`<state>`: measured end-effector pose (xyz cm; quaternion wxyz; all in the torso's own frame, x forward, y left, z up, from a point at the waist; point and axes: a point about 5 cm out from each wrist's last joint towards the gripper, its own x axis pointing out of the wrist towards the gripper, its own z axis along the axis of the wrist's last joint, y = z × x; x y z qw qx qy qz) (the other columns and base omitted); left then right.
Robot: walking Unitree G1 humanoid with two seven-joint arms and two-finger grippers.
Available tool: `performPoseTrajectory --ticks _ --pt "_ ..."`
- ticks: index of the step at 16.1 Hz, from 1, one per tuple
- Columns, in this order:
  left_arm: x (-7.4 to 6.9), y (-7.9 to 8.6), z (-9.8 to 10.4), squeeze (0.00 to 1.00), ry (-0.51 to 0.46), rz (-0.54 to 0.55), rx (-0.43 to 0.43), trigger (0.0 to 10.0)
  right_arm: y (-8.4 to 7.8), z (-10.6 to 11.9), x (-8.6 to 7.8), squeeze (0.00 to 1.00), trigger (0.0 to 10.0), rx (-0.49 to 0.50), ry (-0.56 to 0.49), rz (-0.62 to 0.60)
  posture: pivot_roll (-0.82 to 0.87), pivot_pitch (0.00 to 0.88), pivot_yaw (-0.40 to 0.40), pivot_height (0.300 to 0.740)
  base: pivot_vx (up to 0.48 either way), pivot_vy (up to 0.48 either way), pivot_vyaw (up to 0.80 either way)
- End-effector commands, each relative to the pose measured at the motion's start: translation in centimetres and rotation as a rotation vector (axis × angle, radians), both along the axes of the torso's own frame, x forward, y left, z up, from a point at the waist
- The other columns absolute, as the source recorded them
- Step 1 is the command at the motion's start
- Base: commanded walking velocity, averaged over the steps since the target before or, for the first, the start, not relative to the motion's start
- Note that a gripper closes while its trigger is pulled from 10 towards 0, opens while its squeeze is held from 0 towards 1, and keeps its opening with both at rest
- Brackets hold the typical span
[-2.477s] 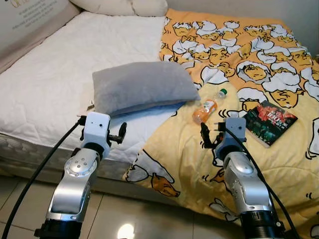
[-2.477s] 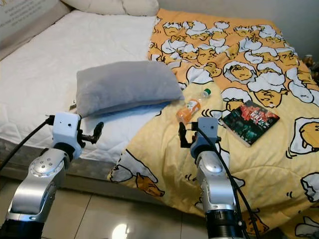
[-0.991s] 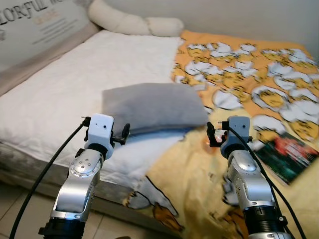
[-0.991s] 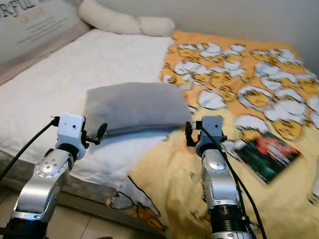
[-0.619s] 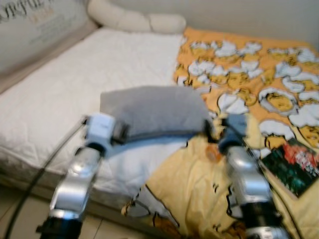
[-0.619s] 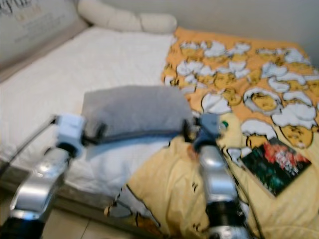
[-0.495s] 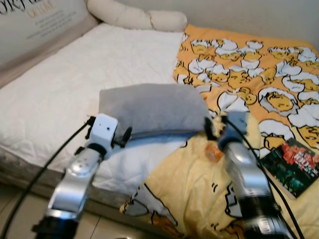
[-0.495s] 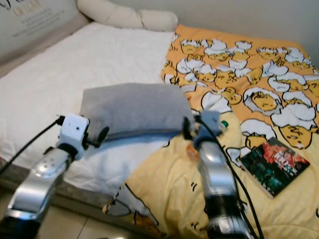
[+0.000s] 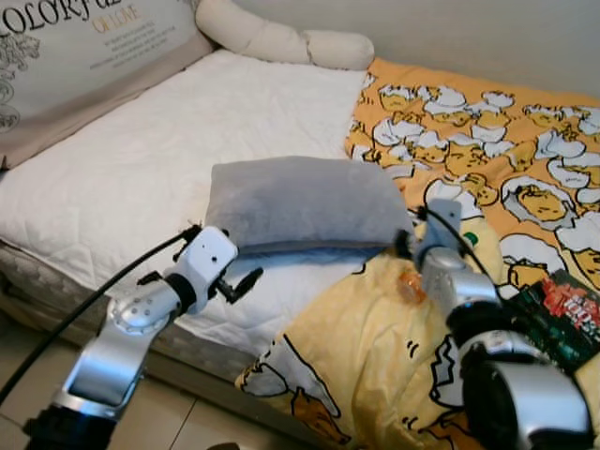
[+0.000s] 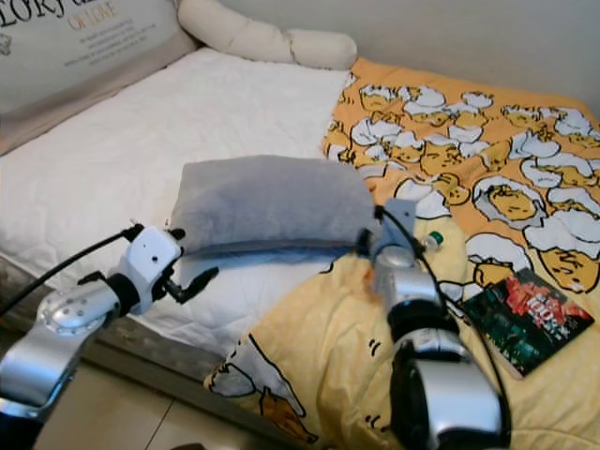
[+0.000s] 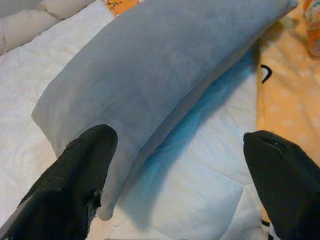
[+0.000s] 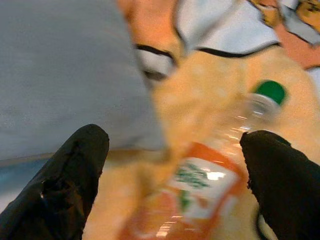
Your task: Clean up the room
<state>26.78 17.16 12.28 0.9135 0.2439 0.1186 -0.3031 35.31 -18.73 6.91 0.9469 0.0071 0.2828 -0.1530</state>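
A grey pillow (image 9: 305, 202) lies across the white mattress (image 9: 141, 178), its right end on the yellow cartoon blanket (image 9: 375, 328). An orange drink bottle (image 12: 210, 195) with a green cap lies on the blanket just beyond that end. My left gripper (image 11: 182, 165) is open, low over the mattress by the pillow's near-left corner. My right gripper (image 12: 175, 150) is open too, hovering over the bottle beside the pillow's right end, its fingers astride it without touching. A dark book (image 10: 527, 321) rests on the blanket to the right.
A long cream bolster (image 9: 281, 39) and a printed headboard cushion (image 9: 75, 47) sit at the far end of the bed. The bed's near edge (image 9: 56, 281) runs diagonally over the tiled floor (image 9: 28, 375). Bare mattress spreads left of the pillow.
The camera has come closer and swung, so the scene shifted. Both arms have reached forward: the left gripper shifted slightly toward the pillow's near corner, the right moved over the bottle.
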Motion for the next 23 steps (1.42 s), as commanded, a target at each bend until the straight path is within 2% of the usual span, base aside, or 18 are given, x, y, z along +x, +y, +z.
performPoseTrajectory --ticks 1,2,5,6,8,11,12,13,14,16,19,23 --pt "0.3 -0.4 1.1 0.00 -0.025 -0.044 0.005 10.0 -0.4 0.3 0.2 0.22 10.0 0.011 0.008 -0.040 0.05 0.000 -0.041 0.740 0.000 0.000 0.00" --pt "0.3 -0.4 1.1 0.00 -0.019 -0.054 0.008 10.0 -0.5 0.1 0.1 0.00 10.0 0.014 0.017 -0.051 0.05 0.000 -0.041 0.740 0.000 0.000 0.00" --pt "0.1 -0.4 1.2 0.00 -0.002 -0.083 0.015 10.0 -0.8 -0.9 -0.4 0.00 10.0 0.048 0.048 -0.116 0.06 0.000 -0.041 0.740 0.000 0.000 0.00" --pt "0.1 -0.3 1.1 0.00 0.007 -0.093 0.018 10.0 -0.4 -2.0 -1.0 0.00 10.0 0.098 0.079 -0.096 0.05 0.000 -0.034 0.740 0.000 0.000 0.00" --pt "0.0 -0.2 1.1 0.00 0.019 -0.108 0.025 10.0 -0.2 -3.1 -1.7 0.00 10.0 0.116 0.124 -0.075 0.05 0.000 -0.018 0.740 0.000 0.000 0.00" --pt "0.0 -0.2 1.1 0.00 0.035 -0.134 0.035 10.0 -0.8 -4.2 -2.7 0.00 10.0 0.153 0.176 -0.136 0.05 0.000 0.002 0.740 0.000 0.000 0.00" --pt "0.2 -0.2 1.1 0.00 0.038 -0.150 0.038 10.0 -1.2 -4.6 -3.1 0.00 10.0 0.234 0.186 -0.198 0.04 0.000 0.020 0.740 0.000 0.000 0.00" --pt "0.3 -0.2 1.2 0.00 0.040 -0.160 0.042 10.0 -1.5 -5.0 -3.5 0.00 5.7 0.295 0.190 -0.241 0.04 0.000 0.027 0.740 0.000 0.000 0.00" --pt "0.4 -0.2 1.2 0.00 0.040 -0.163 0.042 10.0 -1.6 -5.1 -3.6 0.00 4.7 0.310 0.192 -0.252 0.04 0.000 0.027 0.740 0.000 0.000 0.00" --pt "0.5 -0.4 1.3 0.00 0.043 -0.180 0.036 10.0 -1.6 -5.3 -3.7 0.00 0.0 0.360 0.181 -0.238 0.04 0.000 0.018 0.740 0.000 0.000 0.00" --pt "-0.1 -0.4 0.7 0.00 0.089 -0.203 0.035 10.0 -1.7 -5.4 -3.8 0.00 0.0 0.373 0.186 -0.227 0.05 0.000 0.009 0.740 0.000 0.000 0.00" --pt "-0.4 -0.4 0.4 0.00 0.101 -0.197 0.005 10.0 -1.9 -5.1 -3.5 0.00 0.0 0.352 0.172 -0.187 0.05 0.000 -0.007 0.740 0.000 0.000 0.00"
